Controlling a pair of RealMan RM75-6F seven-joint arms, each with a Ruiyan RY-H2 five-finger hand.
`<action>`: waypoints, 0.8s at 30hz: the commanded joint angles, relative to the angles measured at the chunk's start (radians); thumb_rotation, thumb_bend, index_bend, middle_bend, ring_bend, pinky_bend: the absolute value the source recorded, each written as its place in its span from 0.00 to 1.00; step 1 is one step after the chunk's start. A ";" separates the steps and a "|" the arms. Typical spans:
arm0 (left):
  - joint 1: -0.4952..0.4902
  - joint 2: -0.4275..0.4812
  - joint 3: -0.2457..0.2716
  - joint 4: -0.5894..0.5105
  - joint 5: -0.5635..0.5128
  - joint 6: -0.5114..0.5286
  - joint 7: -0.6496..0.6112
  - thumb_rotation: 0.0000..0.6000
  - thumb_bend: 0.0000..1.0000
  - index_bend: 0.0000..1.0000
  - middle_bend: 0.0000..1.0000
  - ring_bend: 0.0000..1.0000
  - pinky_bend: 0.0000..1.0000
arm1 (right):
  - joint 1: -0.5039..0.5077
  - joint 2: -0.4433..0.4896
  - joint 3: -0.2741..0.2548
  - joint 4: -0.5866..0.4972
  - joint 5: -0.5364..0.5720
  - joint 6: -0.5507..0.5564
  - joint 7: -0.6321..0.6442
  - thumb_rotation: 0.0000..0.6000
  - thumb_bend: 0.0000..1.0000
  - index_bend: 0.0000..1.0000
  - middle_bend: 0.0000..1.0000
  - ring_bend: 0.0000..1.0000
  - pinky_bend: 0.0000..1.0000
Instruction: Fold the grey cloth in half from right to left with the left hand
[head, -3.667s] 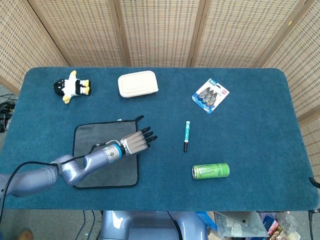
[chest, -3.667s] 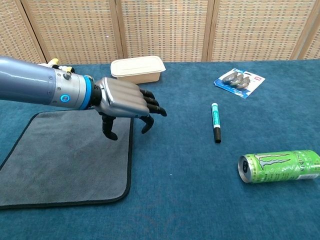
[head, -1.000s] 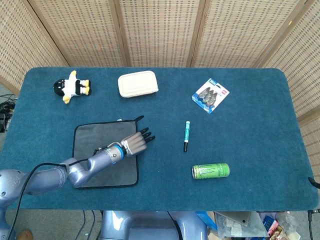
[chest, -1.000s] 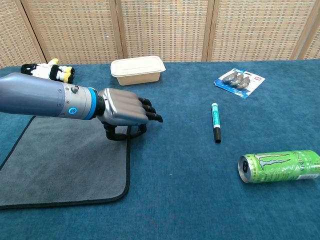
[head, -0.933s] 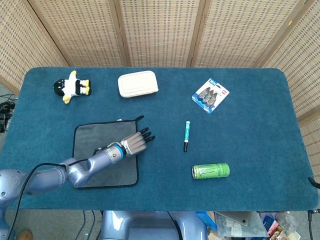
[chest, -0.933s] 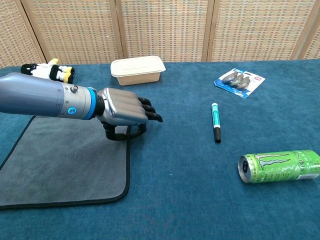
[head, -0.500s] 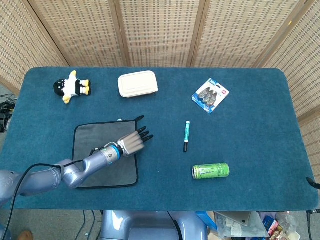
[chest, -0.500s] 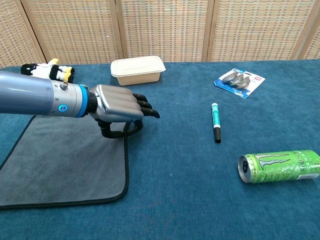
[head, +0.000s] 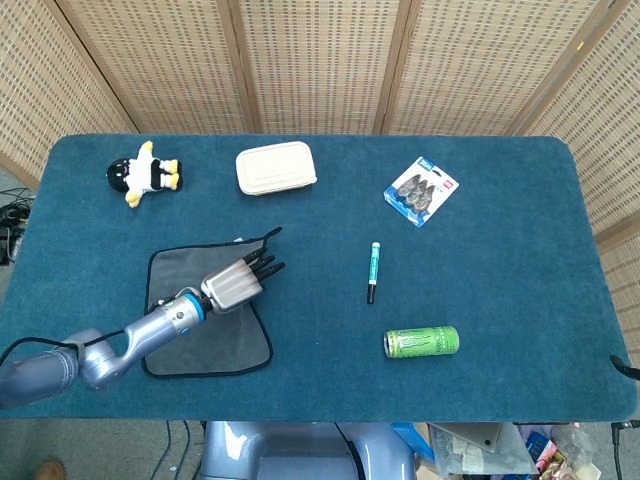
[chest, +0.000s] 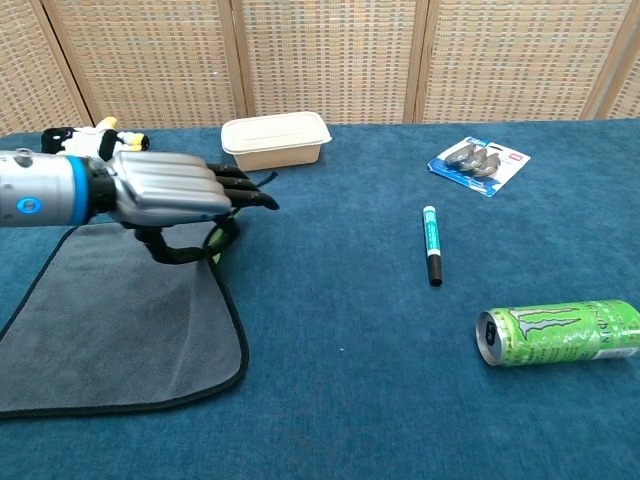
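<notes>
The grey cloth (head: 225, 345) with black trim lies at the front left of the blue table (head: 500, 280). My left hand (head: 238, 283) pinches its right edge near the far corner and holds that part raised. In the chest view the cloth (chest: 110, 320) curves up from the table to the hand (chest: 170, 192), and its lifted corner sticks out past the fingertips. The rest of the cloth still lies flat. Only the tip of my right hand shows, at the right edge of the head view.
A penguin toy (head: 145, 175) and a cream lidded box (head: 276, 167) stand behind the cloth. To the right lie a green marker (head: 373, 271), a green can (head: 421, 342) on its side and a blister pack (head: 423, 190).
My left hand closed on the cloth's right edge, then rose and drew back to the left. The edge came with it, so the cloth's right side now lifts off the table.
</notes>
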 joint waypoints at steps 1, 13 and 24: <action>0.046 0.039 0.044 0.011 0.079 0.071 -0.061 1.00 0.57 0.64 0.00 0.00 0.00 | 0.000 0.000 -0.002 -0.003 -0.003 0.002 -0.003 1.00 0.00 0.00 0.00 0.00 0.00; 0.172 0.080 0.113 0.107 0.168 0.191 -0.181 1.00 0.57 0.64 0.00 0.00 0.00 | 0.002 -0.001 -0.007 -0.018 -0.015 0.007 -0.015 1.00 0.00 0.00 0.00 0.00 0.00; 0.231 0.054 0.131 0.202 0.193 0.215 -0.274 1.00 0.57 0.64 0.00 0.00 0.00 | 0.003 -0.003 -0.011 -0.022 -0.020 0.010 -0.023 1.00 0.00 0.00 0.00 0.00 0.00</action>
